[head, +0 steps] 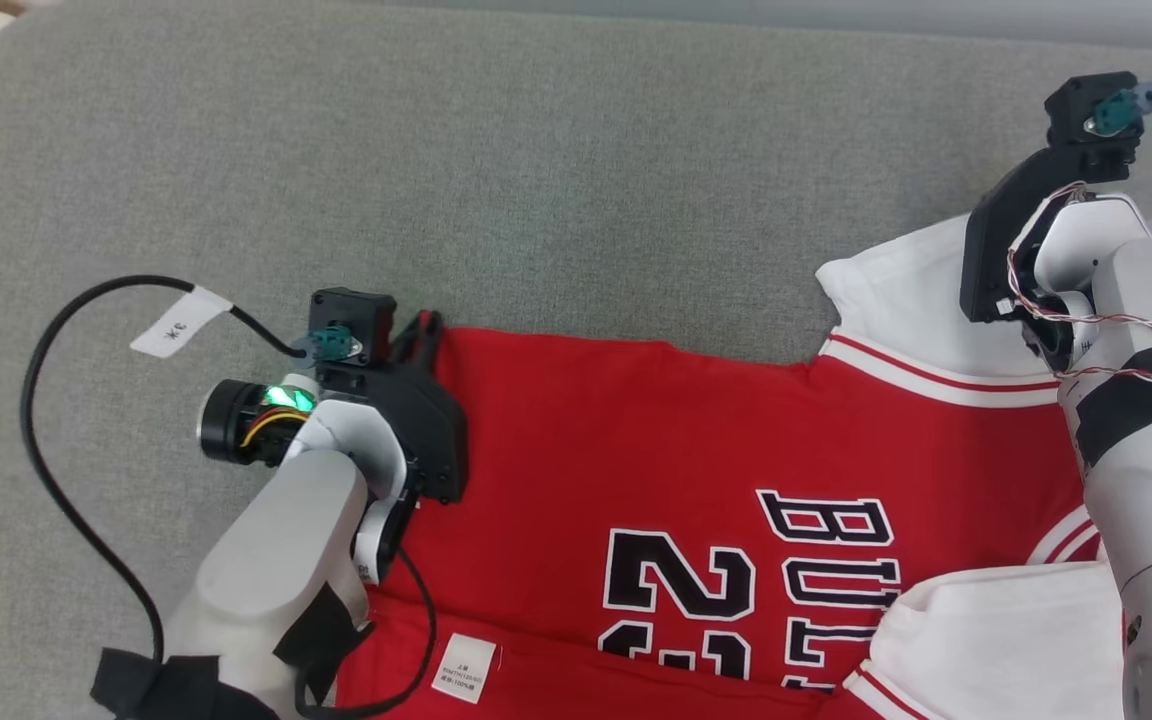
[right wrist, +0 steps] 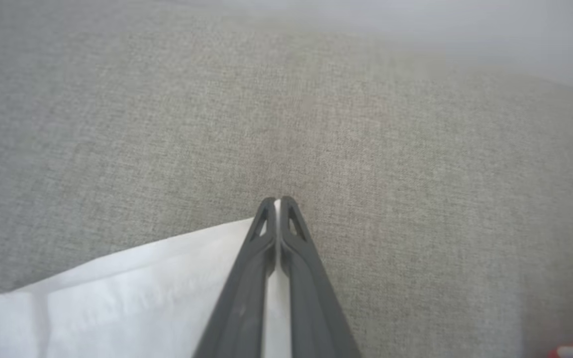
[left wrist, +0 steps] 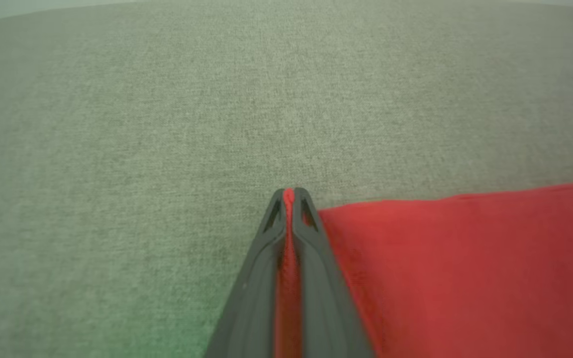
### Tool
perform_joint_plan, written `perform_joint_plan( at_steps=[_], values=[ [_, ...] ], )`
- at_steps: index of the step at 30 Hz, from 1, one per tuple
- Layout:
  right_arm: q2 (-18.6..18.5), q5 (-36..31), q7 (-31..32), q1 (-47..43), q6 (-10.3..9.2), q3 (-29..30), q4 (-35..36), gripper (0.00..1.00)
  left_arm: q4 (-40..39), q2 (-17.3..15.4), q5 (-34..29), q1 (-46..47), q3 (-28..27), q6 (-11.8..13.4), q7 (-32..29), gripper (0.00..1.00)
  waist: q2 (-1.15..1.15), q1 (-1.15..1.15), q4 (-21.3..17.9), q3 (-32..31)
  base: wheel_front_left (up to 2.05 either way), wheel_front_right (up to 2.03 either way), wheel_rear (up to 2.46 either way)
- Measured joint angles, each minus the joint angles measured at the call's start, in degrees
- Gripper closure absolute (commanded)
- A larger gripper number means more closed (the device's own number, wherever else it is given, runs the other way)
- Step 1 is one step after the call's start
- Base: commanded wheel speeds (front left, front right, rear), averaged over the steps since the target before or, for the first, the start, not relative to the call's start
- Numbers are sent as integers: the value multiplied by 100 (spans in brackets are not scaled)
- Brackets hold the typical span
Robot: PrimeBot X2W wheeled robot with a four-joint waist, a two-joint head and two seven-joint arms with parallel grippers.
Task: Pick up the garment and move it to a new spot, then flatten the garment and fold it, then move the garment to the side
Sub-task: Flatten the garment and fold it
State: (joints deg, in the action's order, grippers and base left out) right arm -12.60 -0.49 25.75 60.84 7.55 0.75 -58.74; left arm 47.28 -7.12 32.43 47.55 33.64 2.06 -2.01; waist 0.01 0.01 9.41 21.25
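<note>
Garment (head: 696,450): red jersey, laid on grey cushion (head: 536,150), long axis stretched from one gripper to the other.
Left gripper (left wrist: 289,194): clamped on the red corner (left wrist: 289,278); cloth is spread to its right.
Right gripper (right wrist: 276,201): closed on the white sleeve (right wrist: 117,298) edge, seemingly by a thin bite; sleeve is spread to its left.
Both arms are equally near.

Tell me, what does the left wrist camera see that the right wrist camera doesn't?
Left wrist view: the left gripper shut on the red edge of the jersey, with red cloth spreading to one side. Right wrist view: the right gripper shut on the white sleeve. Both: a shut gripper pinching cloth, over the grey cushion.
</note>
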Motion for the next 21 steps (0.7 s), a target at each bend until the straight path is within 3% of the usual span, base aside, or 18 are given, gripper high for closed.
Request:
perform_joint_plan(
  at_steps=[10,15,21],
  values=[
    [-99,638,-1426,-778,0,-323,847,100,-125,-214,26,-332,-89,88,606,100,-1,0,-60,-505,0,0,0],
    [-175,1523,-1400,-1730,0,-681,1916,100,-422,-449,68,-727,-41,-23,735,100,0,-1,-128,-782,0,0,0],
    [-550,2397,-676,-3351,0,-734,3728,100,-1055,-751,34,-1481,38,46,883,100,-1,-1,-237,-1104,0,0,0]
  ],
)
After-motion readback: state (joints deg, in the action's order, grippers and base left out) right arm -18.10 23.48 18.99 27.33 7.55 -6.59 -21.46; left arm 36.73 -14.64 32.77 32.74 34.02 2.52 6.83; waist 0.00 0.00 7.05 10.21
